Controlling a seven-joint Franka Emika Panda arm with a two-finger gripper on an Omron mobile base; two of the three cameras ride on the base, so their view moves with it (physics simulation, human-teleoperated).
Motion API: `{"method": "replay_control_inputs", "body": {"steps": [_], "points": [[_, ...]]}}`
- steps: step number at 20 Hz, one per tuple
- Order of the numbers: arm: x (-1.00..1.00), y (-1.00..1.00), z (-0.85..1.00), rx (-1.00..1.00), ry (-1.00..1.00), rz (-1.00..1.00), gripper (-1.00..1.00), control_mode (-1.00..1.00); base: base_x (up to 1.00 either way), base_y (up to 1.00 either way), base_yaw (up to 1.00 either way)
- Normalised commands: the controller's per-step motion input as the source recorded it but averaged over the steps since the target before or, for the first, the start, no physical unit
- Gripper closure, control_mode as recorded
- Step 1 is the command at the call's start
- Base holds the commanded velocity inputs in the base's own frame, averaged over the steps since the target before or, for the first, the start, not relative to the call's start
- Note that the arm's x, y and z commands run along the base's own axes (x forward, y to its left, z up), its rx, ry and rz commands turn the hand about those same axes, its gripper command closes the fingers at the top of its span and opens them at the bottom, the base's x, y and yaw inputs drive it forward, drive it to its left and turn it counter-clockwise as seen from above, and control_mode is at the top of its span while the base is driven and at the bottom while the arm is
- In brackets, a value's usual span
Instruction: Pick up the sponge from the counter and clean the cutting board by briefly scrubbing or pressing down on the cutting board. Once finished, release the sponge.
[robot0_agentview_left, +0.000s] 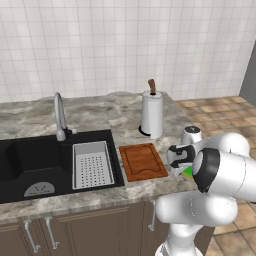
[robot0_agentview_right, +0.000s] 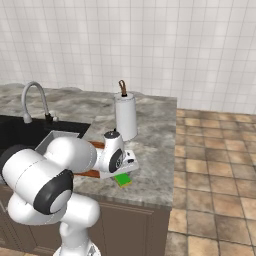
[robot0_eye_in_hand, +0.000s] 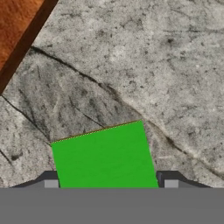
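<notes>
Landmark: cutting board (robot0_agentview_left: 143, 161), reddish-brown wood with an edge groove, flat on the marbled table (robot0_agentview_left: 100, 117).
Sponge: green top, yellow layer beneath (robot0_agentview_right: 123, 180); on the table just beside the board's right edge, near the table's front edge, not on the board.
End effector: (robot0_eye_in_hand: 111, 183) low over the sponge, one fingertip (robot0_eye_in_hand: 51, 184) at each side of it. The tips sit right at the sponge's two side edges; contact looks likely, but whether they actually pinch it I cannot tell. Sponge appears to lie flat on the stone, not lifted.
Sink tray: grey perforated tray (robot0_agentview_left: 91, 164) left of the board, inside the black basin (robot0_agentview_left: 30, 160).
Paper towel roll: upright (robot0_agentview_left: 152, 115) behind the board, well apart from the sponge.
Faucet: (robot0_agentview_left: 59, 115) behind the basin, far left of the board.
Progress (judgement): early. Approach to the sponge looks done; the grasp is in hand.
Left to do: lift the sponge, carry it left onto the board, press or scrub briefly, let it go.
Board surface: bare, nothing resting on it.
</notes>
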Motion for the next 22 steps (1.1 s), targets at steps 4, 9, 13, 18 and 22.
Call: {"method": "replay_control_inputs", "body": {"steps": [4, 9, 13, 18, 22], "points": [[-0.05, 0.0, 0.21, 0.0, 0.0, 0.0, 1.0, -1.0, 0.0, 0.0, 0.0], [-0.07, 0.34, 0.47, 0.0, 0.0, 0.0, 1.0, -1.0, 0.0, 0.0, 0.0], [0.0, 0.53, 0.49, 0.0, 0.0, 0.0, 1.0, -1.0, 0.0, 0.0, 0.0], [0.06, 0.91, 0.07, 0.0, 0.05, -0.02, 1.0, -1.0, 0.0, 0.0, 0.0], [0.15, 0.69, 0.0, 0.01, 0.02, -0.02, 1.0, -1.0, 0.0, 0.0, 0.0]]}}
